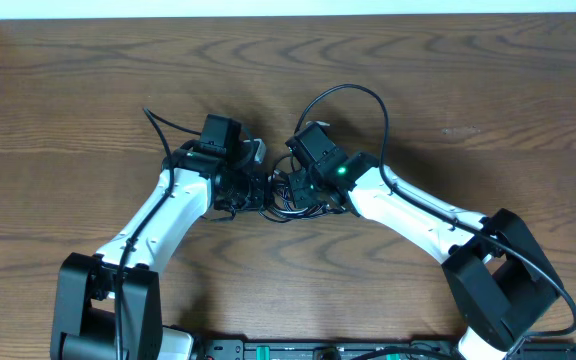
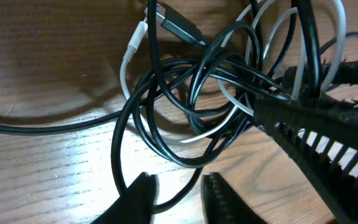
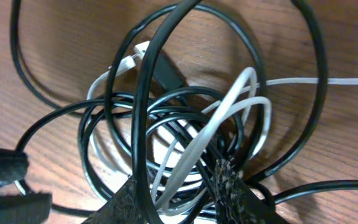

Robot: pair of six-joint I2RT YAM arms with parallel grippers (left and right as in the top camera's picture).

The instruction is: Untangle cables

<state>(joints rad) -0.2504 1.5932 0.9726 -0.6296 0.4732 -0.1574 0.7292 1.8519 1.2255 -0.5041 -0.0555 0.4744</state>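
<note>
The cables [image 1: 284, 196] lie in one tangled heap of black and white loops on the wooden table, between my two grippers. In the left wrist view the cables [image 2: 197, 81] fill the upper half. My left gripper [image 2: 180, 190] is open, and one black loop runs loosely through the gap between its fingers. My right gripper [image 3: 182, 196] is partly open over a bundle of white cable [image 3: 229, 106] and black strands at the heap's near side. Its ribbed fingers [image 2: 303, 124] reach into the heap from the right. A black plug [image 3: 166, 71] and a white plug [image 3: 138, 53] lie in the tangle.
Both arms meet at the table's middle, the left gripper [image 1: 253, 190] and the right gripper [image 1: 300, 188] nearly touching. A thick black arm wire [image 1: 353, 95] arches above the right wrist. Another [image 1: 158, 125] runs off the left wrist. The table's far edge [image 1: 288, 15] is at the top.
</note>
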